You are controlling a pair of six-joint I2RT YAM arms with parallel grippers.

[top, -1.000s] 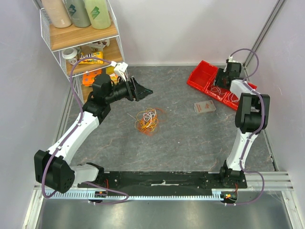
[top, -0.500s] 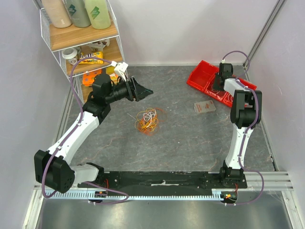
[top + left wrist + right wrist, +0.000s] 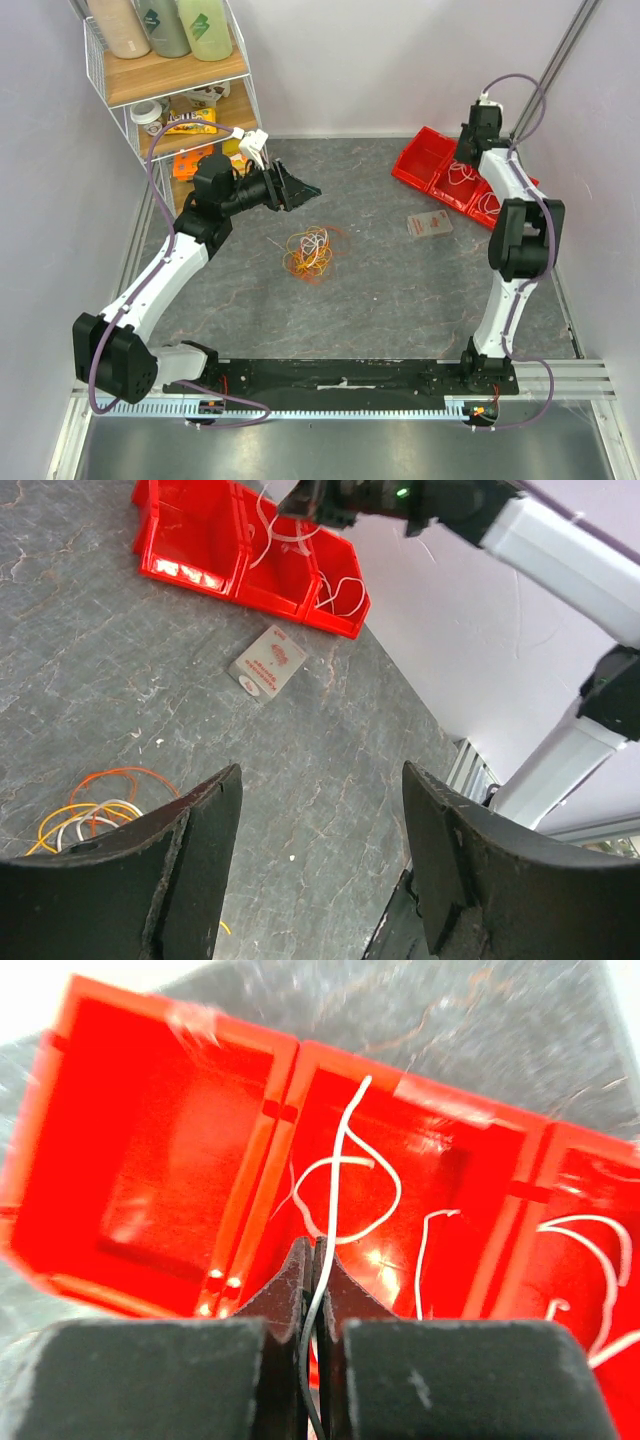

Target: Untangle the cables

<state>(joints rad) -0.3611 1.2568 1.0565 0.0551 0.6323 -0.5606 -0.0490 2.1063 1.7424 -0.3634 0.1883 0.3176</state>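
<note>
While right gripper [image 3: 318, 1252], arm outstretched, pinches white wire [image 3: 340, 1160] above red bin [image 3: 150, 1090], left gripper [image 3: 320, 785] gapes wide near cable tangle [image 3: 92, 807].

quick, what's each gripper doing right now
left gripper: open, holding nothing
right gripper: closed on a white cable above the red bin

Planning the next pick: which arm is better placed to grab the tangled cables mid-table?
Left, probably. The left tool is open and hovers near the cables; the right tool is shut on a white wire over the red bin, far from them.
</note>
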